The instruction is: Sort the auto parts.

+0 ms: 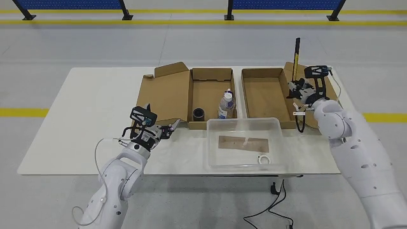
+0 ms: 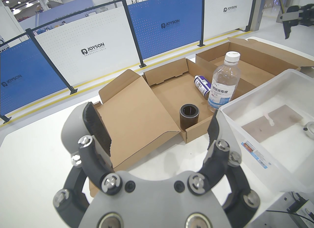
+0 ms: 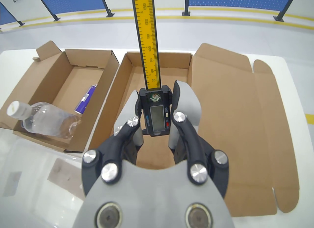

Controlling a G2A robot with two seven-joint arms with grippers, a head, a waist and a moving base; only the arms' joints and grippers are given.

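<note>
1. The right pincer point(image 3: 157, 93) is clamped on a black digital caliper with a yellow scale point(image 3: 144, 30), held above the open right-hand cardboard box point(image 3: 171, 61).
2. The left pincer point(image 2: 152, 116) gapes wide, empty, over the white worktop point(image 2: 36, 153).

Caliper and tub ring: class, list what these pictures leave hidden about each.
Caliper: beam tip cut off by frame edge, right wrist view; sides covered by right gripper.
Ring: cut off by frame edge, left wrist view; too small for detail, top view.
</note>
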